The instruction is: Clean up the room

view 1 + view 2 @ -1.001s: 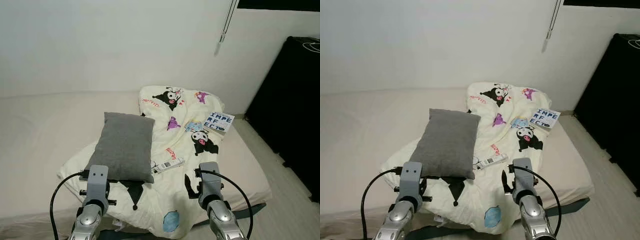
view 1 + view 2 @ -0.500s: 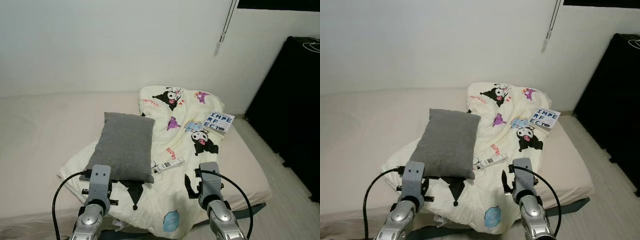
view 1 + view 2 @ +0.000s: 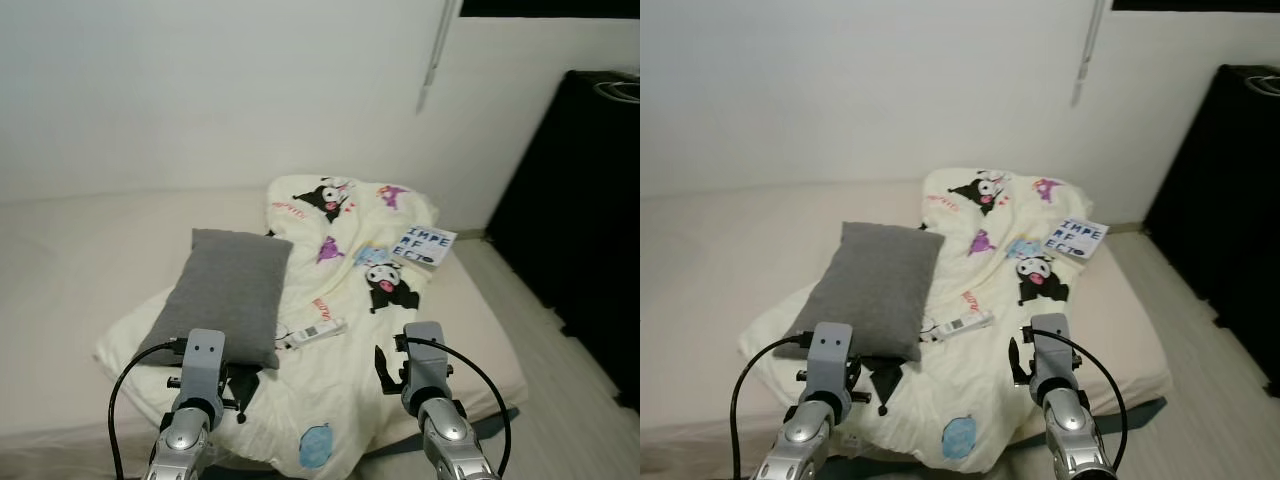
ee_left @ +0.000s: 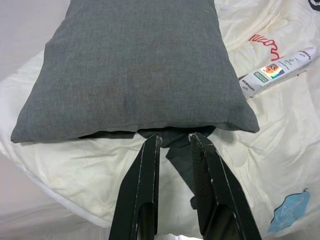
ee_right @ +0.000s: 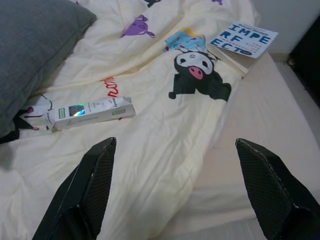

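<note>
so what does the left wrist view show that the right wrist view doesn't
Left wrist view alone: the near edge of the grey pillow, the left claw with its fingers close together just below that edge, and a blue patch on the blanket.

Right wrist view alone: the book at the blanket's far edge, the bare mattress beside it, the cartoon prints, and the right claw spread wide.

Both: the cream blanket, the small white box lying on it beside the pillow, and part of the pillow itself.
</note>
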### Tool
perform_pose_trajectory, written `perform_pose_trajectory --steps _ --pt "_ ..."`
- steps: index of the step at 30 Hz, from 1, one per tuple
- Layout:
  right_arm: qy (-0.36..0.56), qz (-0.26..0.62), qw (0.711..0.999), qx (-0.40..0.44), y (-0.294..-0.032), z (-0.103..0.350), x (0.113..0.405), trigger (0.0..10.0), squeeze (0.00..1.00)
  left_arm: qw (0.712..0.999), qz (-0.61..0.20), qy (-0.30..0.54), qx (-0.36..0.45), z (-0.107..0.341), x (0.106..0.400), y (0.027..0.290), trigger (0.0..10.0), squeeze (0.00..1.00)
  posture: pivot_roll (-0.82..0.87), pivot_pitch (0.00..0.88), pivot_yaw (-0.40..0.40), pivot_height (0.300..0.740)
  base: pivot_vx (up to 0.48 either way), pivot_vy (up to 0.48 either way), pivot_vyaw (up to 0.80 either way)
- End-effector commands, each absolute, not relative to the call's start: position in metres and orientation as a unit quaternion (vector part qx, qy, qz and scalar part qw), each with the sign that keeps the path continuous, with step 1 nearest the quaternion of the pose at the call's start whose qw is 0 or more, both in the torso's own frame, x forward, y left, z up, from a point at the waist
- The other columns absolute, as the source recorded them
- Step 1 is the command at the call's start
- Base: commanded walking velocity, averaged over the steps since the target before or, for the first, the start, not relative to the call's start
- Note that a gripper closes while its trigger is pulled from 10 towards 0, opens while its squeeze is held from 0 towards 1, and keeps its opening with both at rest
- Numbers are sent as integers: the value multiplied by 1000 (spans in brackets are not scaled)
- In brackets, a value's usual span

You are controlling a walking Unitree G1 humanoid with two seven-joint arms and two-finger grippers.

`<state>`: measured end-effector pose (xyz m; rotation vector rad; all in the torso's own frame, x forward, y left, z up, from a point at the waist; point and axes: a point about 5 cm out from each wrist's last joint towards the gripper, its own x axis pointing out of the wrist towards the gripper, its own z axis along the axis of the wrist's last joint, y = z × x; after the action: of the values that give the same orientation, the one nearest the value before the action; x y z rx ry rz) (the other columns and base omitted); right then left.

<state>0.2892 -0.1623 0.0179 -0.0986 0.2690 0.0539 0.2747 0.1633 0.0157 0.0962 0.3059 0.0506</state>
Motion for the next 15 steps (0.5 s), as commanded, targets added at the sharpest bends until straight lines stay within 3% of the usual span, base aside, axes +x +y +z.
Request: perform_pose_trajectory --steps 1,15 --pt "148 29 988 -44 -160 12 285 10000 0 985 30 164 49 11 271 167 10000 0 22 83 -46 740 0 0 0" --pt "149 26 988 -42 -161 12 286 10000 0 984 31 166 48 11 272 167 10000 0 25 93 -45 740 0 0 0"
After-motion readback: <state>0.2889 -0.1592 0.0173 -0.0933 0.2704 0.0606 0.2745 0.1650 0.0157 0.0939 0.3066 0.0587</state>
